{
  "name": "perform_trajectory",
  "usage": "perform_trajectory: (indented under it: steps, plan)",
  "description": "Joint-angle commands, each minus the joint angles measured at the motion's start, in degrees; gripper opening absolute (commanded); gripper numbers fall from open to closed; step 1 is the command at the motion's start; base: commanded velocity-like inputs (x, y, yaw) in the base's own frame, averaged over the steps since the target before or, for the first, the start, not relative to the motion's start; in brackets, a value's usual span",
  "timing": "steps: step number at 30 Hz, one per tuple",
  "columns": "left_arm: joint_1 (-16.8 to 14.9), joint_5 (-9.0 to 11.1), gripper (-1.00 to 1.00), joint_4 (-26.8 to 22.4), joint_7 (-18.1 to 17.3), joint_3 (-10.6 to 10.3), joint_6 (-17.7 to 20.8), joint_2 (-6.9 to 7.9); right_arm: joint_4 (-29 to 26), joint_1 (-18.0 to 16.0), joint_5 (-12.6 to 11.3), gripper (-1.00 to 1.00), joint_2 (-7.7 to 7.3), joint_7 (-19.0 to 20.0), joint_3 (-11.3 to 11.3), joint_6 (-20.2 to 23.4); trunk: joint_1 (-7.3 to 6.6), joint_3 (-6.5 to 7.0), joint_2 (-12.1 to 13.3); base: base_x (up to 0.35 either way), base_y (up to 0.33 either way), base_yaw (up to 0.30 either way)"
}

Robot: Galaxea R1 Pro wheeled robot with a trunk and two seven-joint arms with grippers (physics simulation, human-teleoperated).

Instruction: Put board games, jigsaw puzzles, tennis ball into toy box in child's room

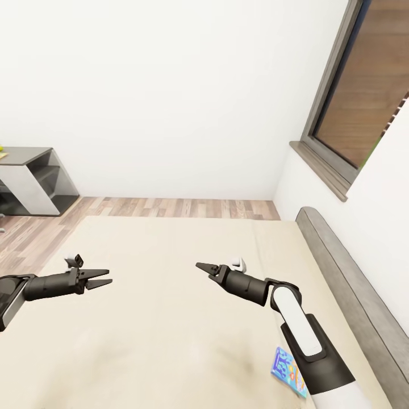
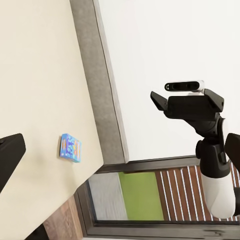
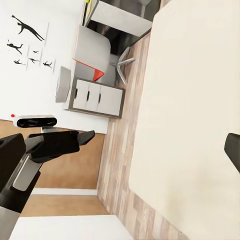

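A small blue board game (image 1: 284, 366) lies flat on the bed's beige mattress (image 1: 170, 318) near the grey headboard (image 1: 341, 272), partly behind my right forearm. It also lies by the headboard in the left wrist view (image 2: 70, 147). My left gripper (image 1: 108, 277) hovers open over the mattress's left part, holding nothing. My right gripper (image 1: 203, 271) hovers open above the middle, well away from the game. The table's dark grey end section (image 1: 25, 156) stands far left, and its white drawers (image 3: 95, 97) show beside the bed. The toy box and jigsaw puzzles are out of view.
Wood floor (image 1: 182, 207) runs between the bed's far edge and the white wall. A window (image 1: 363, 96) with a grey sill sits above the headboard. A chair base (image 3: 122, 60) stands by the table. A yellow-green speck (image 1: 1, 153) on the table is too small to name.
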Motion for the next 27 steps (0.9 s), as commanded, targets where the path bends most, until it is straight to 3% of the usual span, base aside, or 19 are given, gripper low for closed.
perform_trajectory:
  steps: [1,14,27]
  plan:
    - [-0.05,0.10,1.00,0.01,-0.22,-0.17,0.61,0.05,0.00,-0.04,0.46,1.00,0.02,0.42,-0.08,0.24,0.03,-0.10,-0.11,-0.007,-0.007,0.000]
    - [-0.05,0.09,1.00,0.01,-0.22,-0.17,0.61,0.05,-0.02,-0.04,0.46,1.00,-0.81,-0.01,-0.39,-0.17,0.03,-0.10,-0.11,-0.001,-0.001,0.000]
    - [-0.05,0.05,1.00,0.01,-0.22,-0.25,0.61,0.05,0.00,-0.04,0.44,1.00,-1.02,0.17,-4.94,-0.14,0.03,-0.10,-0.11,0.000,-0.107,0.000]
